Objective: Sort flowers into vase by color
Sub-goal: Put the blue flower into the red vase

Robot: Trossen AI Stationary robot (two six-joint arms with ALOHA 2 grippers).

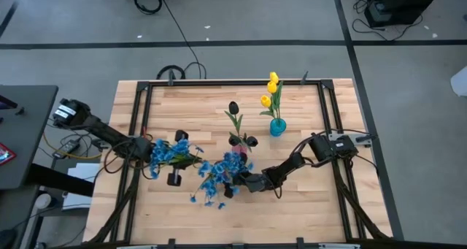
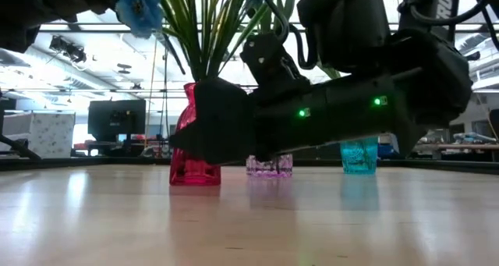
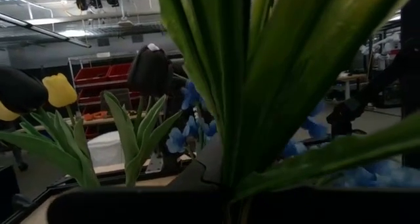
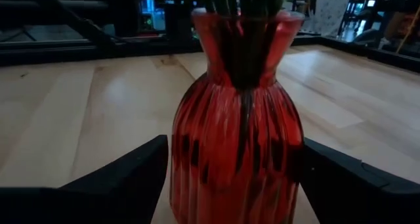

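The right gripper (image 4: 230, 178) stands spread wide around the red vase (image 4: 236, 138) near the table's (image 1: 306, 205) middle, its fingers (image 4: 125, 178) flanking the glass (contact unclear); blue flowers (image 1: 219, 177) fill that vase. The left gripper (image 1: 155, 155) grips a blue bunch (image 1: 171, 151) by the left edge; yellow tulips (image 1: 271, 92) sit in the blue vase (image 1: 277, 126) toward the far edge.

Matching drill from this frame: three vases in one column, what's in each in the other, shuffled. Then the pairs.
Vases:
1. red vase
2. teal vase
3. clear purplish vase

Contents:
A. yellow tulips
B. dark tulips
C. blue blossoms

Pairs: 1-C, 2-A, 3-B
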